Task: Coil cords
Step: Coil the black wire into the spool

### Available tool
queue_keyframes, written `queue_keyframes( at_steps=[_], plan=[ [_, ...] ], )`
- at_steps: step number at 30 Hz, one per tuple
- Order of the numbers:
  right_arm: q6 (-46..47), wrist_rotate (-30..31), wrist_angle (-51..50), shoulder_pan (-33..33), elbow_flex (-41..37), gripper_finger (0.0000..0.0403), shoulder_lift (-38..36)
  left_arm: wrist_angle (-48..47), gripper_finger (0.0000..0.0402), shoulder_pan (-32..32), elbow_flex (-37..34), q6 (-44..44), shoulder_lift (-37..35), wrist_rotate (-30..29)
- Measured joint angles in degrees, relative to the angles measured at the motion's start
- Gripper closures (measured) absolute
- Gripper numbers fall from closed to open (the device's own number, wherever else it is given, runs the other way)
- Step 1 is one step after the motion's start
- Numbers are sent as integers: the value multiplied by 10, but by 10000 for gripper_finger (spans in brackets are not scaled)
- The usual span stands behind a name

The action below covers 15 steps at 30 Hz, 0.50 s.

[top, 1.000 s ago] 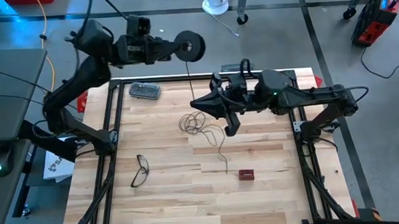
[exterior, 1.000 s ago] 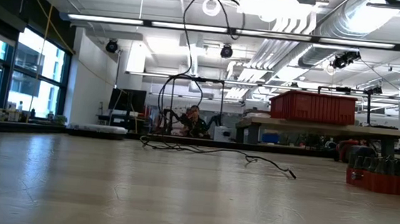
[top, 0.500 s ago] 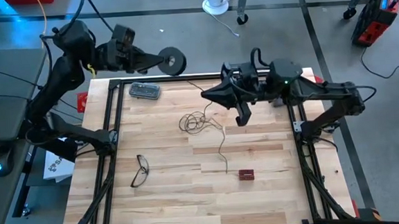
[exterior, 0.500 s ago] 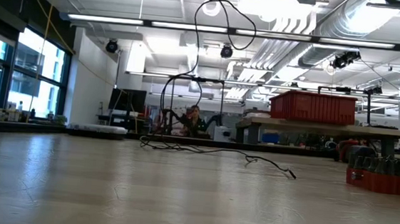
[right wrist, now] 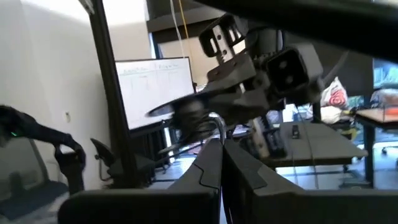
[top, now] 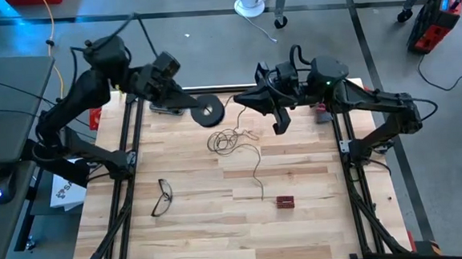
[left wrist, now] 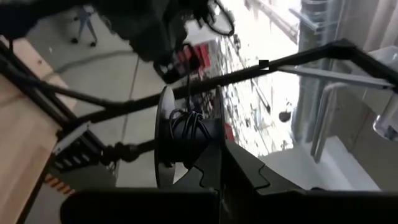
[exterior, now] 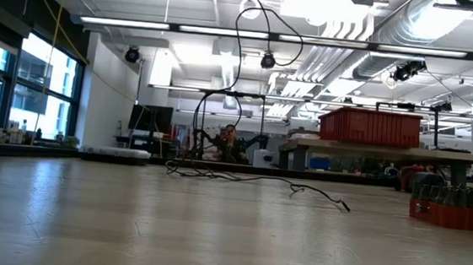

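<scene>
While both sets of jaws are clamped tight, the left gripper (top: 188, 108) has the black reel (top: 208, 111) pinched by its edge, up over the far side of the table (top: 316, 213), with dark wire wound on it. The right gripper (top: 245, 101) sits just beside it, nipping the thin wire (exterior: 253, 32) so it hangs down. The rest lies in a loose tangle (top: 228, 140) on the wood, tail running toward a small red block (top: 285, 201). Black glasses (top: 163, 197) lie well off to the left.
</scene>
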Motion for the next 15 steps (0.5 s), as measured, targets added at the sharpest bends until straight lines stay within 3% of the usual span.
queue_keyframes(
  at_steps=[7,15],
  plan=[
    [-26,-2,-1,-3,0,362,0,35,401,-38,0,-13,27,5],
    [-45,6,0,-15,0,307,0,185,401,-73,0,-92,79,12]
  ],
)
